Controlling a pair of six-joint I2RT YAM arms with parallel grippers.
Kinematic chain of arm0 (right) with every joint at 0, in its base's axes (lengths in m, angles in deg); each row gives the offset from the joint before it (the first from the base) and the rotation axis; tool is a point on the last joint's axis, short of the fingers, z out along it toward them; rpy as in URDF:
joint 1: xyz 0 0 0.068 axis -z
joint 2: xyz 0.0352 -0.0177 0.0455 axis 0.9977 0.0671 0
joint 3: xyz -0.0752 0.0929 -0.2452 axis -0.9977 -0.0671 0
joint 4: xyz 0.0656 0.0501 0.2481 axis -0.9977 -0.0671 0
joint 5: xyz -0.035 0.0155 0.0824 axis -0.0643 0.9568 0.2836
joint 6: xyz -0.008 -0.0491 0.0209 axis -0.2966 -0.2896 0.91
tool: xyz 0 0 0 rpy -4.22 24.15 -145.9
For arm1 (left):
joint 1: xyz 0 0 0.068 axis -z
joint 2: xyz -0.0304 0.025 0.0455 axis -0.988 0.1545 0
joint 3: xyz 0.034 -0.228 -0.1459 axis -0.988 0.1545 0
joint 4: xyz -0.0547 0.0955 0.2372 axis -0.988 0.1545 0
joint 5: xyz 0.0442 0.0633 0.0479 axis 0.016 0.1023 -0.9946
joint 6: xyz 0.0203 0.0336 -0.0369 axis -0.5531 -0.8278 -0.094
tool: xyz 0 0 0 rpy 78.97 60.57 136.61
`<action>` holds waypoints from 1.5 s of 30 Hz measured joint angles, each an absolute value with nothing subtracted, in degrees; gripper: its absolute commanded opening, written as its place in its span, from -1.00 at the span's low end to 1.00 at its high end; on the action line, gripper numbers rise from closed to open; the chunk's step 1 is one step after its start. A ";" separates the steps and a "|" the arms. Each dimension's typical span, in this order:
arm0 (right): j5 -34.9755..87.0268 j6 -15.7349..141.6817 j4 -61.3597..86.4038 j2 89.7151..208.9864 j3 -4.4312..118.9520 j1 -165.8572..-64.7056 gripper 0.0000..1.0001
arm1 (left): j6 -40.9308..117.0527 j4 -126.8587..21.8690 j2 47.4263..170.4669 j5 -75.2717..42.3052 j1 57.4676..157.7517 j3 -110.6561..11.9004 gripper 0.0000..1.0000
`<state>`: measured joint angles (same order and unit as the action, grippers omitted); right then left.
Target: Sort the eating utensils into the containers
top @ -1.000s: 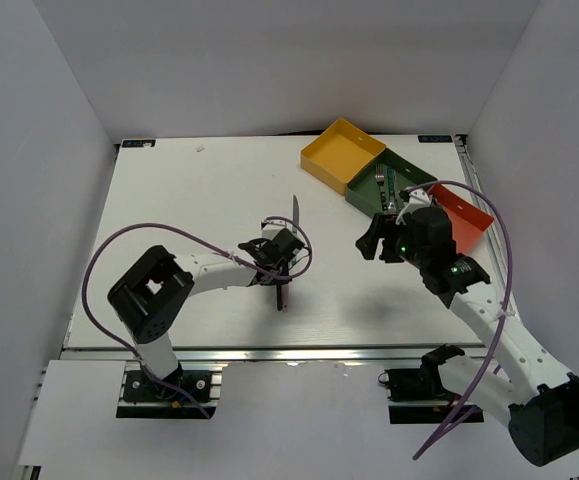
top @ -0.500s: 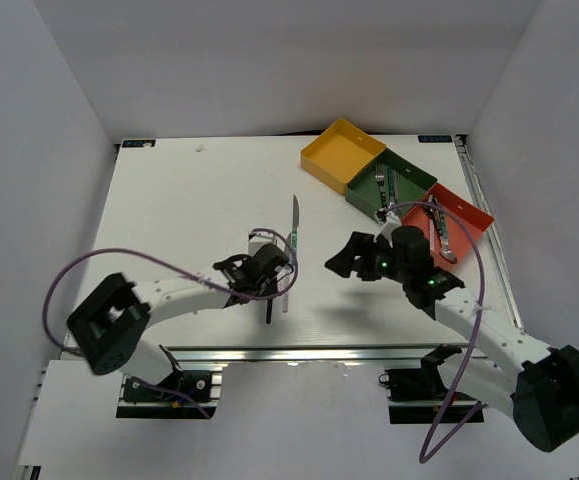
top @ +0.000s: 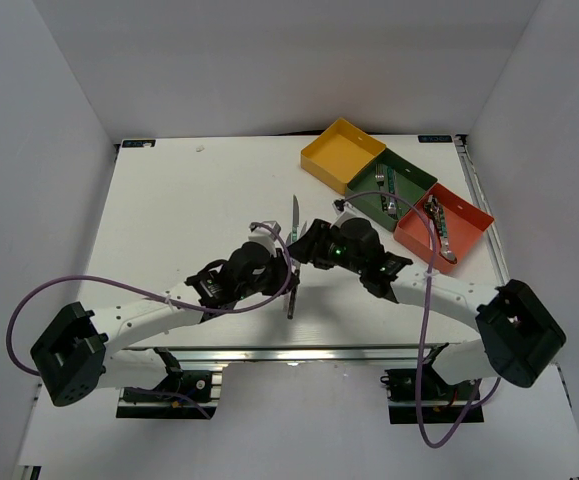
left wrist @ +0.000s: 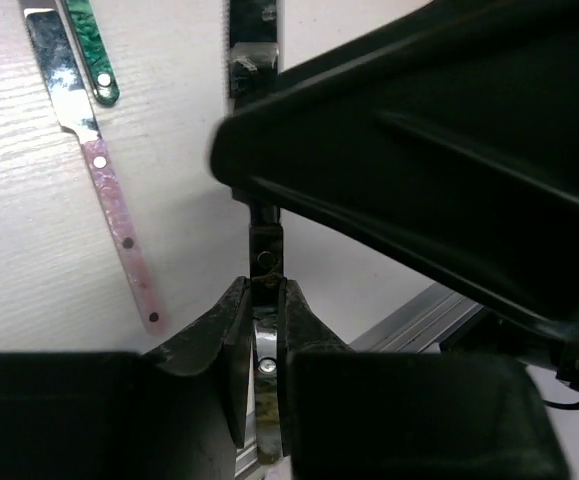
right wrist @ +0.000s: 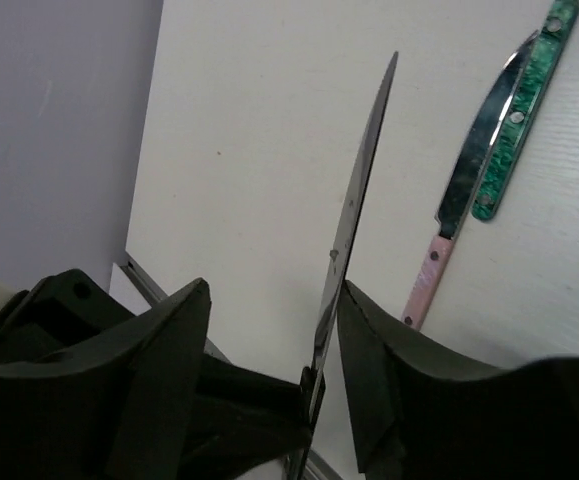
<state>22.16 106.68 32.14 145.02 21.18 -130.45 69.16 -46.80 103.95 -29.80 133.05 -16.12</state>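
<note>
Black-handled knife (right wrist: 354,215) held over the desk (top: 189,200), near its middle and toward the front edge — long axis running near-to-far, tip away from the arm bases, blade edge-on to the right wrist camera. Dark handle end poking out on the near side of the left wrist in the overhead view; blade partly hidden there under the two wrists.

Flat on the desk just beyond: pink-handled knife (left wrist: 119,230), tip also toward the far edge, and a green-handled utensil (left wrist: 91,45) lying alongside its blade, head not made out.

Far right corner, three joined trays in a diagonal row: yellow tray (top: 341,152) farthest, dark green tray (top: 414,180) in the middle with a couple of green-patterned utensils inside, red-orange tray (top: 469,215) nearest with patterned-handled utensils lying lengthwise.

Left fingers (left wrist: 219,335) narrow — clamped on the black handle from both sides. Right fingers (right wrist: 159,370) spread wide, one on each side of the bare blade; contact with the steel not clear.
</note>
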 measured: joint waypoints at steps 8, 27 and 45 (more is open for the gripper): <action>21.52 108.28 33.96 149.65 22.25 -131.23 -0.57 | 69.11 -49.96 103.82 -27.88 133.01 -16.04 -1.00; 24.34 95.49 26.75 167.58 51.58 -111.80 -1.00 | 64.41 -22.01 93.72 -46.46 133.03 -25.09 0.96; 26.48 77.28 20.14 209.02 107.42 -96.74 -1.00 | 61.83 -22.97 89.42 -42.87 133.08 -13.48 0.96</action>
